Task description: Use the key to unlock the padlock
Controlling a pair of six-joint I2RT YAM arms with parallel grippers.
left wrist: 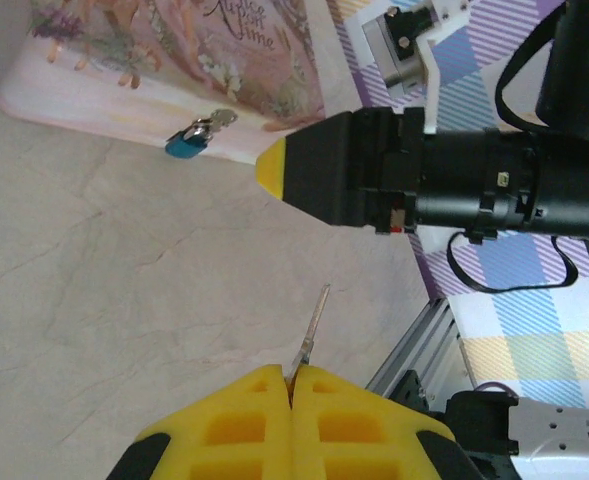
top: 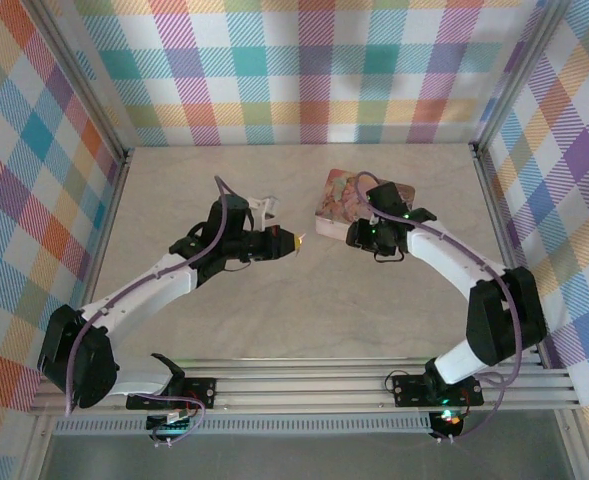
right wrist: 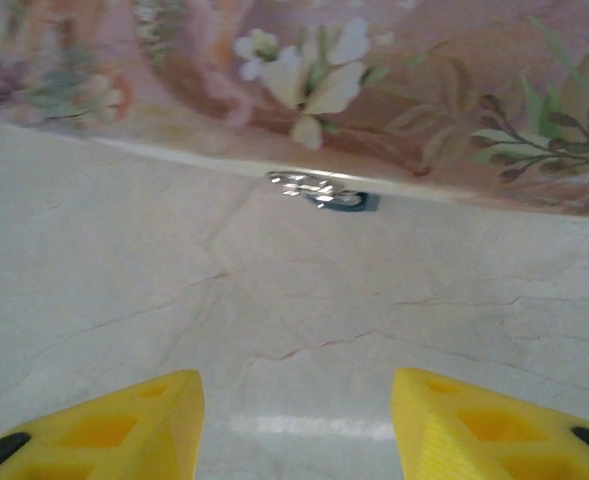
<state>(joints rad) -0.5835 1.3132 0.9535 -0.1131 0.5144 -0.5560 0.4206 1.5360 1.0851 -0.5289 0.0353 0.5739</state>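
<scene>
While left gripper (left wrist: 292,385) pinches key (left wrist: 314,322), blade pointing forward, padlock (left wrist: 186,143) sits on front edge of floral box (left wrist: 154,60), ahead-left of blade, well apart. Right gripper (right wrist: 294,400) nearer, fingers spread, empty, padlock straight ahead.

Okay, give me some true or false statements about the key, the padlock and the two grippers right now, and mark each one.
1. The left gripper is shut on the key. True.
2. The key is already inside the padlock. False: its blade points into open air, apart from the padlock.
3. The padlock sits at the edge of the floral box. True.
4. The right gripper is clamped on the padlock. False: its jaws stand open, with the padlock ahead of them, untouched.
5. The padlock's body is red. False: it is blue.
</scene>
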